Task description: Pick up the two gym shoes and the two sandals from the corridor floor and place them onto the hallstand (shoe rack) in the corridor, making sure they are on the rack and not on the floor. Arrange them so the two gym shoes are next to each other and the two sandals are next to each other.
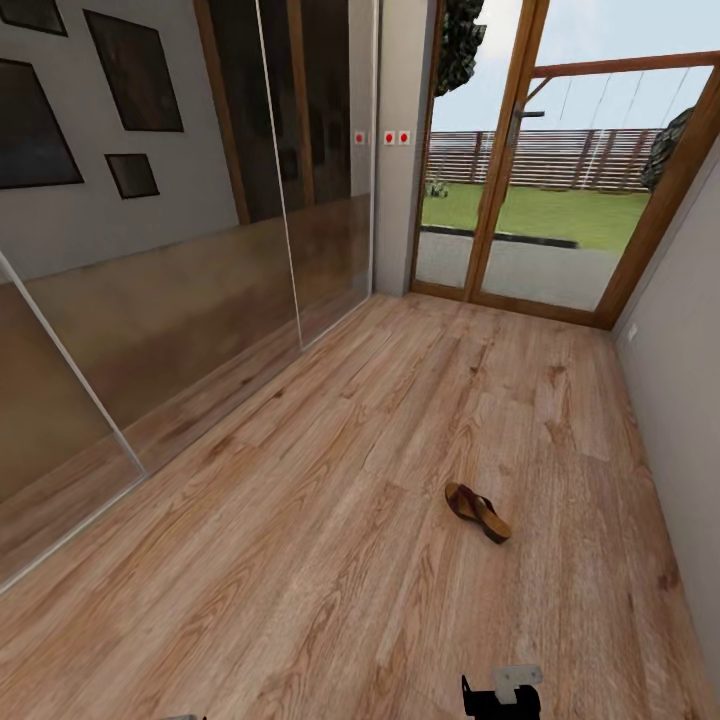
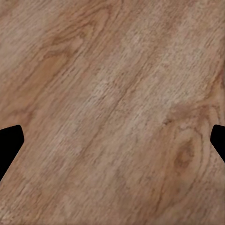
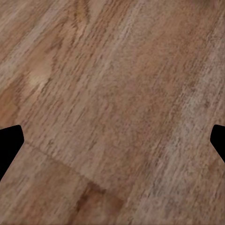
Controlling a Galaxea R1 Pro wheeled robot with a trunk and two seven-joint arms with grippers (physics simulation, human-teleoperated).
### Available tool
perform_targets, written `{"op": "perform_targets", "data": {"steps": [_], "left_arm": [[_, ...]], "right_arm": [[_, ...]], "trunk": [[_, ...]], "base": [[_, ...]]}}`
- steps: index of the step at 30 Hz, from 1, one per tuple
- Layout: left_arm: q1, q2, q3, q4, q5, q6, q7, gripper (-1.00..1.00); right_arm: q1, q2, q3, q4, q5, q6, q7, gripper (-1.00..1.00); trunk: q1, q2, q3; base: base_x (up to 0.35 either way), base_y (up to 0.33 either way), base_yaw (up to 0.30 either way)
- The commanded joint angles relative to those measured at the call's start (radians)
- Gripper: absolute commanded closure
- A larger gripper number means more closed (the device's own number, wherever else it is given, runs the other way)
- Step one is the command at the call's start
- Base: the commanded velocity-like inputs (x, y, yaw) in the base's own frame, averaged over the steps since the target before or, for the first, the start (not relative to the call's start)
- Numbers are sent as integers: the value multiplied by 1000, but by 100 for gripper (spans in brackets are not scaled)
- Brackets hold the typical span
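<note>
One brown sandal (image 1: 477, 511) with a tan insole lies on the corridor floor (image 1: 330, 520), a little right of the middle in the head view. The gym shoes and the hallstand are out of view. At the bottom edge of the head view a dark part of my right arm (image 1: 503, 692) pokes in, well short of the sandal. In the left wrist view my left gripper (image 2: 112, 145) is open over bare planks, its black fingertips (image 2: 9, 143) spread at both sides. My right gripper (image 3: 112, 145) is likewise open above the wood floor, holding nothing.
A mirrored sliding-door wardrobe (image 1: 170, 300) runs along the left side. A glazed wooden door (image 1: 545, 170) to a garden closes the far end. A plain wall (image 1: 680, 400) borders the right. Open floor stretches between them.
</note>
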Motion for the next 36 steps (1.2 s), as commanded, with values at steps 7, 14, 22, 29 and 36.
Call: {"op": "perform_targets", "data": {"steps": [7,14,22,29,36], "left_arm": [[-1,0,6,1,5,-1,-10,-100],[-1,0,6,1,5,-1,-10,-100],[-1,0,6,1,5,-1,-10,-100],[-1,0,6,1,5,-1,-10,-100],[-1,0,6,1,5,-1,-10,-100]], "right_arm": [[-1,0,-7,1,11,-3,-5,-100],[-1,0,-7,1,11,-3,-5,-100],[-1,0,-7,1,11,-3,-5,-100],[-1,0,-8,1,11,-3,-5,-100],[-1,0,-7,1,11,-3,-5,-100]], "trunk": [[0,0,-1],[0,0,-1],[0,0,-1],[0,0,-1],[0,0,-1]], "base": [[70,-53,0],[205,-168,0],[227,-187,0],[231,-189,0],[232,-190,45]]}}
